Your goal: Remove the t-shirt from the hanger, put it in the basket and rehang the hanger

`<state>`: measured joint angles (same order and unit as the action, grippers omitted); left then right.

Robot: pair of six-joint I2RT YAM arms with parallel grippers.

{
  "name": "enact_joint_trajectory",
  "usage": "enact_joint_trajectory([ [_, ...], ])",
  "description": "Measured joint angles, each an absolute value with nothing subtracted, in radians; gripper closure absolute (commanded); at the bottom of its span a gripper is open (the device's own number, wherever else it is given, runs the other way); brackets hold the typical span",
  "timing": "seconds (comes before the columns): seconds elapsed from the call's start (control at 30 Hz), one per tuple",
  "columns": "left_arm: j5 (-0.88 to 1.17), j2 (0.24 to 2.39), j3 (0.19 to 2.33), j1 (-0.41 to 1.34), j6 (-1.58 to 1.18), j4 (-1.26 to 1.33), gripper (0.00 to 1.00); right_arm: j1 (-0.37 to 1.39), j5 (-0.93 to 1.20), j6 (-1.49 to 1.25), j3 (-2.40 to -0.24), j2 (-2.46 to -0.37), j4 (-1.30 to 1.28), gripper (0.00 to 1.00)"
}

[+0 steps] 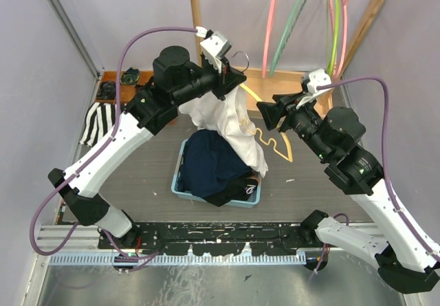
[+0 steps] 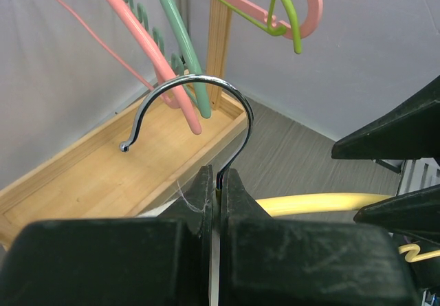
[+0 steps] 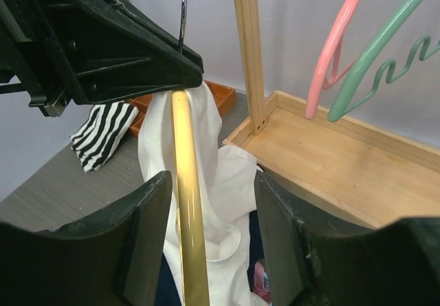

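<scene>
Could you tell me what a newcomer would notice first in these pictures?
A white t-shirt drapes from a yellow hanger held up mid-table over a blue bin of dark clothes. The left arm's fingers pinch the stem of its metal hook, while the right arm's fingers stand open around its yellow bar.

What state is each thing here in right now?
Left gripper: shut on the metal hook of the yellow plastic hanger.
Right gripper: open, astride the hanger's arm.
White t-shirt: partly on the hanger, drooping.
Blue plastic bin: full of dark clothes.
Striped black-and-white cloth: lying on the table.
</scene>
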<state>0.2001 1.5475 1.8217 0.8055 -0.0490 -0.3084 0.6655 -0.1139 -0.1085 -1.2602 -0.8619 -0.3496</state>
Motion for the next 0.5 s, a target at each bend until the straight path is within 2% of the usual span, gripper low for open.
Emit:
enact_joint_trajectory([
  [0.3,0.2,1.553,1.851,0.811,-0.036,-0.321,1.0,0.665,-0.097,-0.116,-1.23,-0.86,-0.349,0.62],
  [0.37,0.2,1.557,1.863,0.813,-0.031,-0.322,1.0,0.665,-0.094,-0.117,-1.23,-0.86,-0.349,0.69],
  [0.5,0.196,1.563,1.871,0.816,-0.023,-0.322,1.0,0.667,-0.07,-0.12,-1.227,-0.86,-0.346,0.9],
])
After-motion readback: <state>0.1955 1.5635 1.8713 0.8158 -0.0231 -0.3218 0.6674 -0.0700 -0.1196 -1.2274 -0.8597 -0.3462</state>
